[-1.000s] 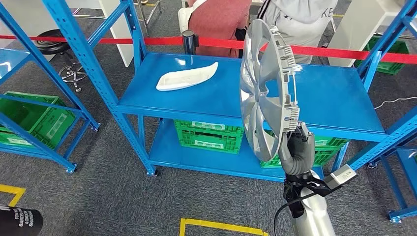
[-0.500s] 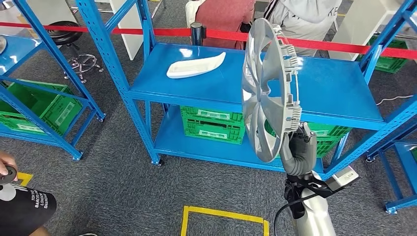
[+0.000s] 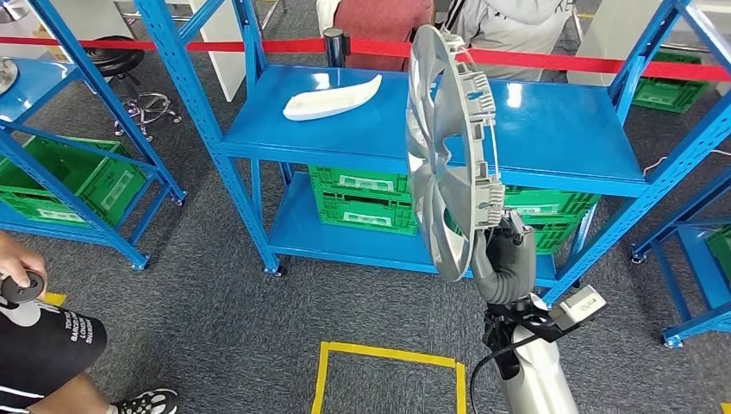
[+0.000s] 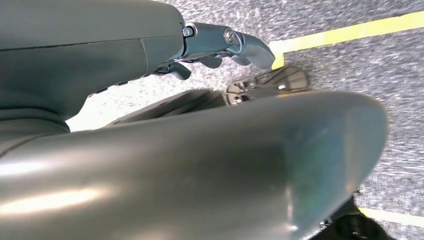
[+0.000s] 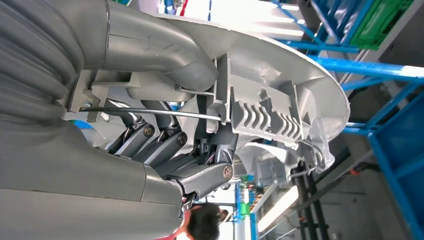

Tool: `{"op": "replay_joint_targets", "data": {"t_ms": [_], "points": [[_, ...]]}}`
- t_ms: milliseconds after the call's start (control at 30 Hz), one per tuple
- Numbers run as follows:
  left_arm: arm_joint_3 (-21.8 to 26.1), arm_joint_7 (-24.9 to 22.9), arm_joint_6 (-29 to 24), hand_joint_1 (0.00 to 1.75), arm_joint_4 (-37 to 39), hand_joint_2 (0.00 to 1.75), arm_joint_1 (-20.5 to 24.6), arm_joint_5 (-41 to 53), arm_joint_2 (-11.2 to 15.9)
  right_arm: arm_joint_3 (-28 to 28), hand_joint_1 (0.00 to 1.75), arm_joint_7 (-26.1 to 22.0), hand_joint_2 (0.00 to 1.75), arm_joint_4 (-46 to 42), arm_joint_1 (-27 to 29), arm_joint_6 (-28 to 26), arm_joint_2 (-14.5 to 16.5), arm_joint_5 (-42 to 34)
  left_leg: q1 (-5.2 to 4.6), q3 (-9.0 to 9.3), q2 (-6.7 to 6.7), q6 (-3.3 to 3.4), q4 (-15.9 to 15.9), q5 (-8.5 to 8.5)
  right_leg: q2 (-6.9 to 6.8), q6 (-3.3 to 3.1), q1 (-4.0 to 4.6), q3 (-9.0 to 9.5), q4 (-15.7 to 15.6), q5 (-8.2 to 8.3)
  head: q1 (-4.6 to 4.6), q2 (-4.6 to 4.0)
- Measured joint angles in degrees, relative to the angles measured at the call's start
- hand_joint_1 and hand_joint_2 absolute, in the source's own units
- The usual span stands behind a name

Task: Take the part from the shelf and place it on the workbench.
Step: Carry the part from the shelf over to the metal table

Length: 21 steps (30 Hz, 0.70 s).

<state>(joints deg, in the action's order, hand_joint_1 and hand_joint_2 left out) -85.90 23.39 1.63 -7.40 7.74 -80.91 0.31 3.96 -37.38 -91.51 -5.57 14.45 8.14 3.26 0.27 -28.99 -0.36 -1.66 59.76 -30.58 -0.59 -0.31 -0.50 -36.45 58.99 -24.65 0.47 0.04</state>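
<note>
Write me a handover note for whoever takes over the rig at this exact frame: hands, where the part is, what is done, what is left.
Right hand: grips the round silver plastic wheel cover at its lower rim, holding it upright on edge in front of the blue metal shelf. In the right wrist view the fingers wrap over the cover's clipped inner rim.
Left hand: holds nothing, hanging over the grey carpet with yellow tape lines.
Done: the cover is off the shelf and in hand.
Left: carry it to the workbench and set it down.
Also: a white curved plastic part lies on the shelf top; a person's hand is at the head view's left edge.
</note>
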Motion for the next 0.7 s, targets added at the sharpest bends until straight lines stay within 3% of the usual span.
{"op": "replay_joint_targets", "data": {"t_ms": [33,100,133,200,267,300,333,367,433,500,533,633,700], "points": [[0.00,-0.04,-0.01,0.00,0.01,0.00,0.11,0.02,0.02,0.07,1.75,0.01,1.75,-0.16,-0.02,-0.05,0.07,0.04,-0.17,0.71,-0.04,0.40,-1.48,-0.55,-0.02,0.37,-0.02,-0.13,-0.01,0.43,0.01,0.00],[0.00,-0.13,-0.02,0.00,0.02,0.00,0.15,0.02,0.03,0.15,1.75,0.01,1.75,-0.35,-0.07,-0.05,0.17,0.11,-0.30,0.22,0.03,1.35,-1.88,0.07,0.01,1.13,-0.15,-0.28,-0.07,1.10,0.03,0.00],[0.00,-0.17,-0.03,0.00,0.03,0.00,0.18,0.02,0.04,0.15,1.75,0.02,1.75,-0.44,-0.08,-0.05,0.21,0.14,-0.26,-0.15,0.14,1.88,-1.91,0.57,0.09,1.47,-0.25,-0.61,0.33,0.55,0.03,0.00],[0.00,-0.20,-0.05,0.00,0.07,0.00,0.24,0.02,0.05,0.15,1.75,0.04,1.75,-0.57,-0.09,-0.04,0.22,0.15,-0.12,-1.27,0.37,2.75,-2.05,1.80,0.24,1.98,-0.39,-2.06,3.97,-3.58,0.28,0.00],[0.00,-0.17,-0.05,0.00,0.10,0.00,0.25,-0.01,0.07,0.16,1.75,0.05,1.75,-0.61,-0.05,-0.01,0.22,0.16,-0.21,-2.88,0.44,3.10,-1.96,3.07,0.29,2.30,-0.40,-3.92,10.84,-8.91,0.56,0.00],[0.00,-0.16,-0.05,0.00,0.10,0.00,0.22,-0.01,0.07,0.17,1.75,0.05,1.75,-0.60,-0.02,0.02,0.22,0.17,-0.25,-3.78,0.45,3.12,-1.86,3.70,0.30,2.39,-0.40,-4.35,13.75,-10.09,0.62,0.00],[0.00,-0.16,-0.05,0.00,0.11,0.00,0.19,-0.02,0.08,0.18,1.75,0.05,1.75,-0.60,0.00,0.05,0.21,0.18,-0.27,-4.71,0.45,3.08,-1.70,4.30,0.30,2.41,-0.39,-4.06,15.23,-9.90,0.65,0.00],[0.00,-0.19,-0.05,0.00,0.13,0.00,0.17,-0.02,0.08,0.20,1.75,0.04,1.75,-0.60,0.01,0.08,0.21,0.19,-0.28,-5.64,0.45,3.00,-1.47,4.84,0.30,2.36,-0.39,-2.82,14.82,-8.63,0.68,0.00],[0.00,-0.26,-0.05,0.00,0.14,0.00,0.15,-0.02,0.07,0.30,1.75,0.02,1.75,-0.60,-0.01,0.19,0.21,0.24,-0.28,-7.32,0.42,2.69,-0.83,5.76,0.29,2.02,-0.35,2.12,8.92,-6.13,0.72,0.00],[0.00,-0.44,-0.05,0.00,0.15,0.00,0.12,-0.08,0.05,0.48,1.75,-0.01,1.75,-0.61,0.01,0.43,0.21,0.30,-0.38,-8.31,0.39,2.12,-0.38,6.55,0.32,1.42,-0.04,6.79,1.88,-6.58,0.73,0.00],[0.00,-0.57,-0.05,0.00,0.15,0.00,0.11,-0.14,0.04,0.56,1.75,-0.01,1.75,-0.61,-0.01,0.59,0.21,0.31,-0.39,-8.51,0.40,1.76,-0.33,6.98,0.36,1.10,0.15,7.73,0.03,-7.28,0.75,0.00],[0.00,-0.93,-0.05,0.00,0.19,0.00,0.00,-0.48,0.04,0.86,1.75,0.00,1.75,-0.50,-0.46,0.96,0.18,0.27,-0.31,-8.96,0.34,0.63,-0.42,7.66,0.33,-0.03,0.19,7.15,-0.73,-6.24,0.80,0.00],[0.00,-0.97,-0.05,0.00,0.21,0.00,-0.08,-0.80,0.02,1.18,1.75,0.01,1.75,-0.22,-1.14,1.02,0.17,0.17,-0.17,-10.09,0.27,0.08,2.21,4.33,0.19,-0.85,-0.10,6.02,-0.97,-4.89,0.51,0.00]]}}
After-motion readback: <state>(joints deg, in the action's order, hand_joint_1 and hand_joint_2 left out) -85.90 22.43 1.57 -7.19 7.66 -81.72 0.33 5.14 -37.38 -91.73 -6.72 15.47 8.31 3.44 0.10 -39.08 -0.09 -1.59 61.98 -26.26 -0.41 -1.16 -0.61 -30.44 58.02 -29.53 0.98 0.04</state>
